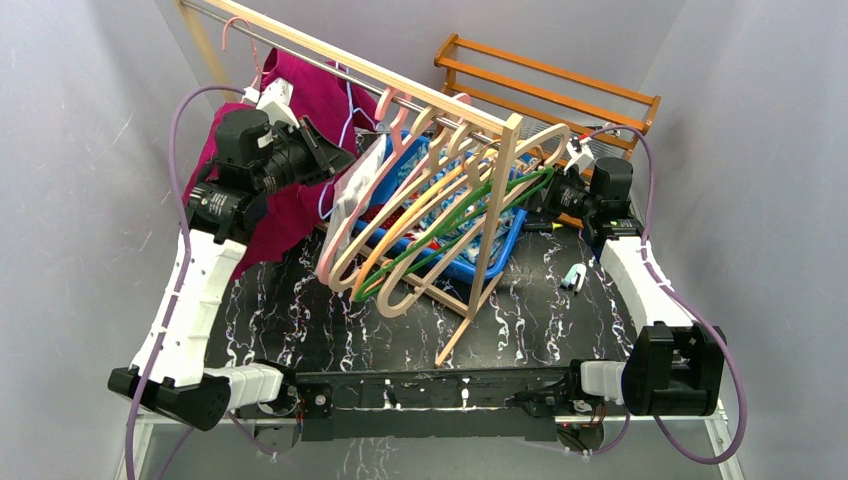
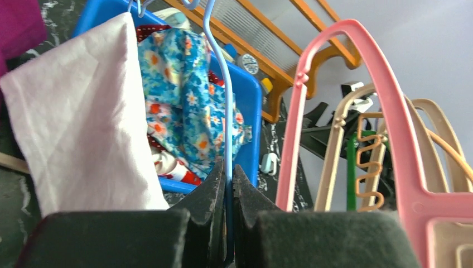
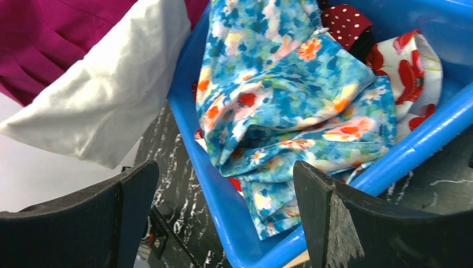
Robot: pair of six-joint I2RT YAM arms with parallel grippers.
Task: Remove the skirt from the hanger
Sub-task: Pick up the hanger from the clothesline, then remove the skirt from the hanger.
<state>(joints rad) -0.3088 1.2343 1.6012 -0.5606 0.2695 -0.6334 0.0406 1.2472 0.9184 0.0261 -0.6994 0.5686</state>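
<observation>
A pale pink-white skirt (image 2: 83, 111) hangs on a thin light-blue wire hanger (image 2: 223, 100) from the wooden rail (image 1: 330, 55). It also shows in the top view (image 1: 350, 195) and in the right wrist view (image 3: 106, 100). My left gripper (image 2: 228, 167) is shut on the hanger's wire, just right of the skirt; in the top view it (image 1: 335, 155) sits high at the rail's left part. My right gripper (image 3: 223, 167) is open and empty above the near rim of a blue basket (image 3: 212, 184); in the top view it (image 1: 545, 200) is at the right.
The basket (image 1: 505, 245) holds a blue floral cloth (image 3: 279, 95) and red-patterned cloths. A magenta garment (image 1: 290, 90) hangs left of the skirt. Several empty hangers, pink (image 2: 401, 123), beige, orange and green, crowd the rail. A wooden rack (image 1: 550, 80) stands behind. A small clip (image 1: 573, 277) lies on the table.
</observation>
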